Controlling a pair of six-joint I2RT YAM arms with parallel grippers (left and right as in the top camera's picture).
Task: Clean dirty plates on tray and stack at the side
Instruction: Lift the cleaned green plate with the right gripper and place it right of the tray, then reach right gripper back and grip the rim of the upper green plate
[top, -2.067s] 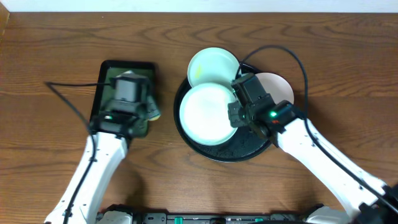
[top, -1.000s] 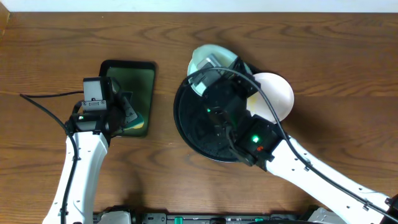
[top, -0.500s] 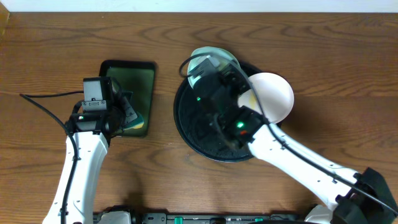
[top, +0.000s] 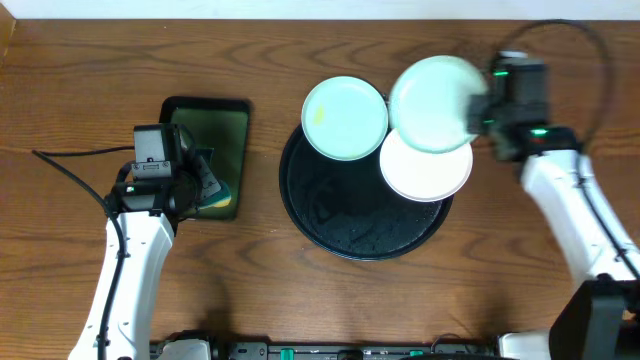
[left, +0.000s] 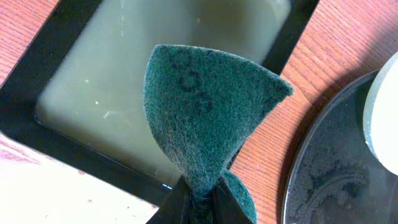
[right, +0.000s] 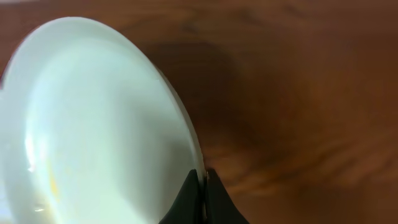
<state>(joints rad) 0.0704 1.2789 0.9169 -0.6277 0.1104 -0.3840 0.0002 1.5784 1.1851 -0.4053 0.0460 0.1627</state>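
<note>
A pale mint plate (top: 430, 103) hangs tilted above the round black tray's (top: 350, 225) back right. My right gripper (top: 476, 108) is shut on that plate's right rim. In the right wrist view the same plate (right: 93, 124) fills the left half, with the right gripper (right: 202, 182) pinching its edge. A second mint plate (top: 345, 117) rests over the tray's back left rim. The white plate (top: 425, 168) lies on the tray's right side, partly under the held one. My left gripper (left: 200, 202) is shut on a green scouring pad (left: 205, 118).
The small rectangular black tray (top: 240, 120) with a greenish inside stands to the left, under the left gripper (top: 205, 185). Bare wood tabletop (top: 520, 230) lies right of the round tray and along the front. A black cable trails off to the left.
My right arm has swung from over the round tray to the back right, carrying the mint plate up and away. The other mint plate shows uncovered. The left arm has moved a little.
</note>
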